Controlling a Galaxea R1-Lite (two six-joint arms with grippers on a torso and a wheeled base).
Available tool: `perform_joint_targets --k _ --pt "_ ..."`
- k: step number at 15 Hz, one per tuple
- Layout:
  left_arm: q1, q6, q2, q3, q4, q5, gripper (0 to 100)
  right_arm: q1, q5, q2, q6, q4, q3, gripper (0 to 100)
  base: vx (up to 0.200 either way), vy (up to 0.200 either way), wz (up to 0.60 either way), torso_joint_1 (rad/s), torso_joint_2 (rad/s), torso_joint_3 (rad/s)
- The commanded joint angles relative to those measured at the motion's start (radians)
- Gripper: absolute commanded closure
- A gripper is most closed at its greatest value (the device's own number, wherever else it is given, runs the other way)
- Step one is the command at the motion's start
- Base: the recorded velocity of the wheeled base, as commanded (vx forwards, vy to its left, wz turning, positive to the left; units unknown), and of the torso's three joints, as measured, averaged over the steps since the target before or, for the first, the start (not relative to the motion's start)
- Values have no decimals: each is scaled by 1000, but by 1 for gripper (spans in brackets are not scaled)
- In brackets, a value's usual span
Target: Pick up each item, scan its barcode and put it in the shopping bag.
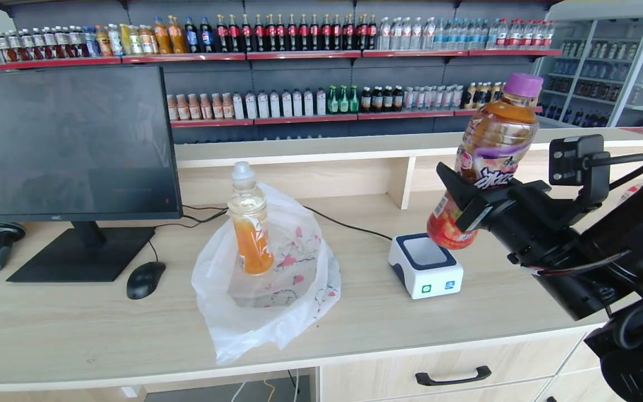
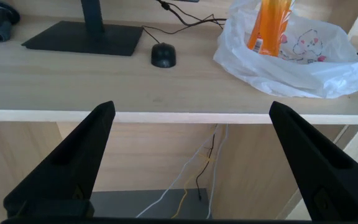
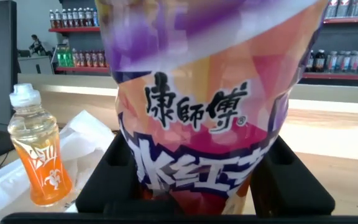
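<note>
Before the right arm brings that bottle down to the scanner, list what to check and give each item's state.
1. Right claw shut on purple-capped bottle: ok.
2. Barcode turned toward scanner: cannot tell.
3. Scanner top uncovered: ok.
4. Bag mouth open, orange bottle standing inside: ok.
5. Left claw open, low in front of the counter, out of the way: ok.

Bold characters cross the label of the purple-capped bottle [image 1: 497, 134]; two small square icons mark the scanner [image 1: 425, 268].
</note>
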Motion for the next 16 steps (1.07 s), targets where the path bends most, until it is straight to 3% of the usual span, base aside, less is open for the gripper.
perform_joint_targets --k 1,7,12,16 --pt "0 2 0 0 0 0 0 1 0 -11 -1 -2 12 100 0 200 0 -7 2 2" --pt "0 5 0 0 -1 0 0 4 0 -19 -1 -2 17 100 0 200 0 2 4 2" --pt "0 11 0 0 0 -2 0 18 0 -28 -1 -2 54 100 0 0 0 0 0 0" --pt "0 9 0 0 0 -2 0 27 0 -28 -1 -2 58 100 200 0 0 -11 0 0"
